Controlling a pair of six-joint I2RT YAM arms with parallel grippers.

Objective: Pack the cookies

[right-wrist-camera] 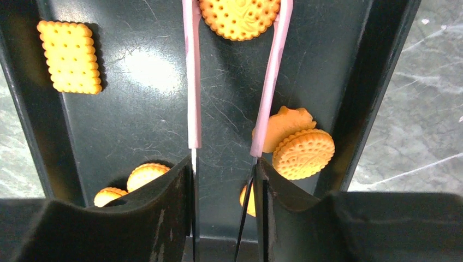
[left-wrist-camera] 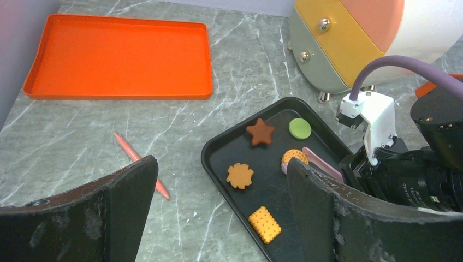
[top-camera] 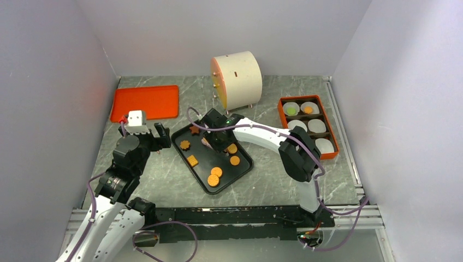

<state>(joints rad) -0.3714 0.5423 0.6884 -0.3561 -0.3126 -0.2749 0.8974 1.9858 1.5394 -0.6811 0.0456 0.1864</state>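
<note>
Pick-up step: right gripper (right-wrist-camera: 224, 169) pinching pink tweezers (right-wrist-camera: 191, 82), tips straddling a round cookie (right-wrist-camera: 240, 19) on the black tray (right-wrist-camera: 142, 109). Can't quite tell if it's gripped yet. Left gripper (left-wrist-camera: 218, 185) spread wide. Next: squeeze, lift, carry to the orange box (top-camera: 330, 156).

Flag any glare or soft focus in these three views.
Right wrist: a bright glare patch on the black tray beside the rectangular cookie; the fingers at the bottom are soft. Left wrist: near fingers blurred, cookies sharp. Top external: even light, soft shadows.
</note>
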